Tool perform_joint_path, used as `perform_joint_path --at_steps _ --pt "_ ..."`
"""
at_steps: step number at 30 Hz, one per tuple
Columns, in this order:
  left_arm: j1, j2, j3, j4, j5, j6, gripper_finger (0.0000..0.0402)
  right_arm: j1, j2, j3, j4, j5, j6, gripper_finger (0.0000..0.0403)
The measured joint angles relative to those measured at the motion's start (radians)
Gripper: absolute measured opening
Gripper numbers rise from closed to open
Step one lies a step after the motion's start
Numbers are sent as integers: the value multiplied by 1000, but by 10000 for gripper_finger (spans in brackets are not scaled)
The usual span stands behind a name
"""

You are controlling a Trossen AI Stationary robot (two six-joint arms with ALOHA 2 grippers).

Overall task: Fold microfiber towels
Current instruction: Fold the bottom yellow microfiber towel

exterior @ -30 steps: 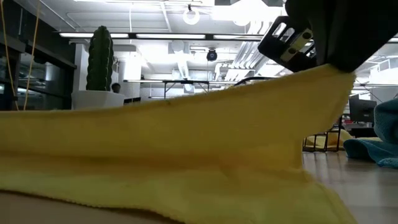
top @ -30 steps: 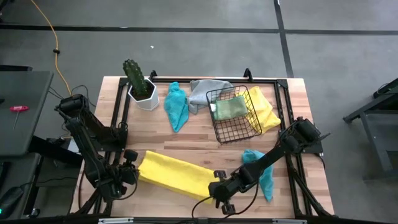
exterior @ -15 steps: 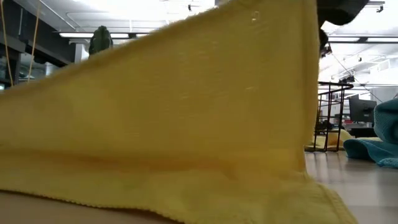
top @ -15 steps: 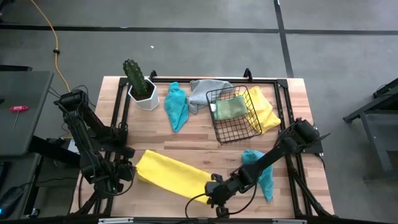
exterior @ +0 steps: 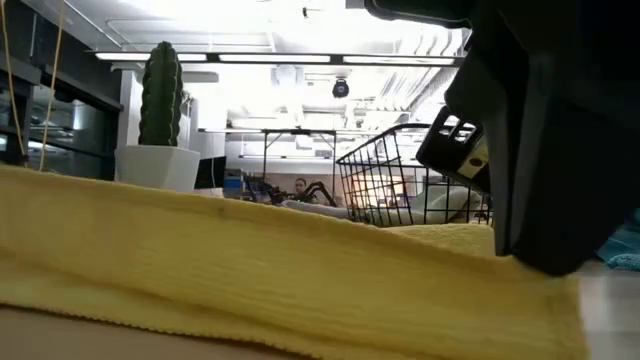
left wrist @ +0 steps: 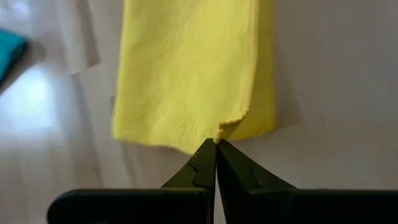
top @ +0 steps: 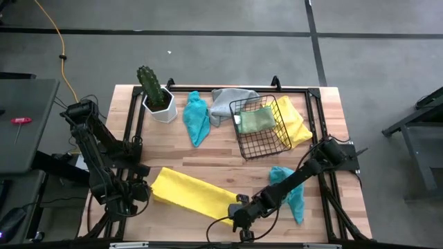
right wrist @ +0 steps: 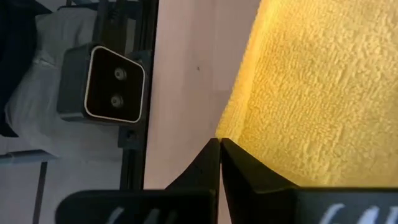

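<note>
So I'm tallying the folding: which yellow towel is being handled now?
The long yellow towel at the table's front, pinched at its ends by both grippers; the other yellow one lies untouched beside the basket.

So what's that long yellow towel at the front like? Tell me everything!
The yellow towel is soft, nubbly cloth, folded into a long band that lies slanted on the wooden table near its front edge. The left gripper pinches one end, fingers shut; the right gripper is shut at the other end's edge.

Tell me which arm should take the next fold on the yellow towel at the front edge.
Probably both, but the right leads: right gripper is shut on the yellow towel's near end, having just lowered it. Left gripper is shut on the opposite end, anchoring it.
</note>
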Motion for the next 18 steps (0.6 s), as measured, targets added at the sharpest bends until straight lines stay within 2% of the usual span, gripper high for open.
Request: perform_joint_path --at_steps 7,12,18 --pt "0 10 -51 153 60 3 0 0 0 0 1 6 -28 0" --pt "3 19 -98 165 62 -24 0 0 0 0 -5 5 -22 0" --pt "6 19 -99 154 65 -26 1 0 -1 0 -8 18 0 1"
